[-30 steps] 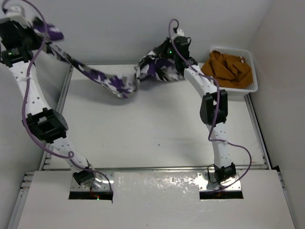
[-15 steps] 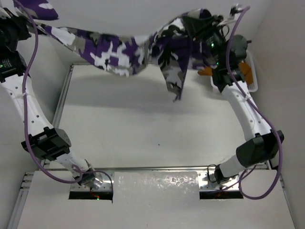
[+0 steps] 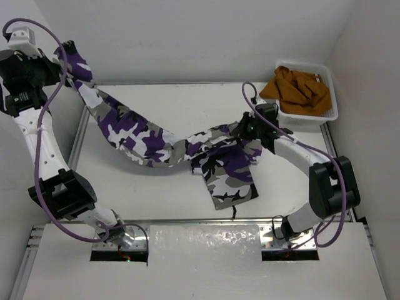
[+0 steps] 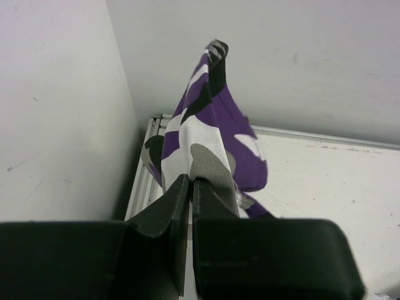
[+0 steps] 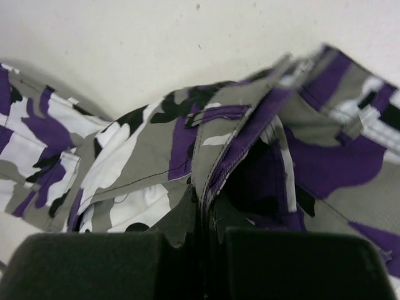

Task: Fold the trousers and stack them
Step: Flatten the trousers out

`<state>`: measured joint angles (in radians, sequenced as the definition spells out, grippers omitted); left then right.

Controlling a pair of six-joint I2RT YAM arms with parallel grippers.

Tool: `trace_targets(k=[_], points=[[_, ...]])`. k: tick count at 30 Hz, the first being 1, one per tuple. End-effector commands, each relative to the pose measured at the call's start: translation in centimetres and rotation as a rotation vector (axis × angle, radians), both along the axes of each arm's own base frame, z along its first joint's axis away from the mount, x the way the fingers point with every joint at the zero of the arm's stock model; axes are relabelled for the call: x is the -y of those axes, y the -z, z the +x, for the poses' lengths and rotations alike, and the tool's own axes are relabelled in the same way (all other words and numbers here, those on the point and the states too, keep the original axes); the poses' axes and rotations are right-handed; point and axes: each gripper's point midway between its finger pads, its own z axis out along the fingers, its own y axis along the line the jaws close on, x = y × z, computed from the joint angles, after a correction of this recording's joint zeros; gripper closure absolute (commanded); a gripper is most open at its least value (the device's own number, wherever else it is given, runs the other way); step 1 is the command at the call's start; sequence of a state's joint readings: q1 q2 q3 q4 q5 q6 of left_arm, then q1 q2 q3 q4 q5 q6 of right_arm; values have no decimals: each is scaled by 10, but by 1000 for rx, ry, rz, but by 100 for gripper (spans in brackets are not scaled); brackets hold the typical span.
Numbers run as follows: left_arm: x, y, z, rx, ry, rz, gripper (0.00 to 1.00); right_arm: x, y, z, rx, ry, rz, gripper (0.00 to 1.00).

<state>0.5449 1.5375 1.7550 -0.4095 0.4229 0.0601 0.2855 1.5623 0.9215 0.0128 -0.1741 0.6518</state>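
I am seeing the trousers (image 3: 228,167) lying across the white table (image 3: 156,195) and a basket (image 3: 309,117) sitting at its far right corner.

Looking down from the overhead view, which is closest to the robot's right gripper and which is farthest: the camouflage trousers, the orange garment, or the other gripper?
1. The camouflage trousers: held in the right gripper.
2. The orange garment: in the white basket, far right.
3. The left gripper: far-left corner.

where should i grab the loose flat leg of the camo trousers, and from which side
Likely best to take the purple, white, grey and black camouflage fabric trousers by the loose leg's near end, coming down from above at the near edge: that end lies flat on the white table, spread and free.
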Motion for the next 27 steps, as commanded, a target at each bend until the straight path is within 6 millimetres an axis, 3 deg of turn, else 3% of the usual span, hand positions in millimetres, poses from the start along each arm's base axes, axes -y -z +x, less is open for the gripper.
trace_targets(k=[1, 3, 5, 6, 8, 10, 12, 14, 17, 19, 20, 27], points=[[4, -60, -17, 156, -12, 128, 100, 10, -38, 11, 139, 0, -60, 100], [2, -60, -16, 155, -16, 130, 100, 14, -37, 10, 124, -3, -95, 100], [2, -60, -16, 152, -17, 133, 100, 17, -35, 11, 80, -12, -139, 61], [2, -59, -16, 150, -17, 134, 100, 19, -32, 11, 66, -39, -177, 51], [2, -57, -15, 143, -14, 131, 100, 21, -19, 10, 0, -65, -221, 41], [1, -55, -15, 138, -16, 130, 100, 20, -10, 8, -25, -72, -226, 40], [0, -53, -15, 131, -24, 128, 100, 19, -1, 8, -46, -69, -216, 50], [-2, -52, -16, 127, -29, 133, 100, 17, 3, 8, -58, -59, -198, 72], [-4, -51, -16, 120, -39, 139, 100, 17, 5, 6, -70, -49, -192, 87], [-5, -49, -16, 113, -41, 140, 100, 21, 1, 6, -74, -37, -211, 92], [-5, -49, -16, 113, -43, 142, 100, 25, -2, 6, -70, -40, -241, 100], [-7, -47, -14, 111, -47, 140, 100, 47, -45, 3, 18, -53, -508, 100]])
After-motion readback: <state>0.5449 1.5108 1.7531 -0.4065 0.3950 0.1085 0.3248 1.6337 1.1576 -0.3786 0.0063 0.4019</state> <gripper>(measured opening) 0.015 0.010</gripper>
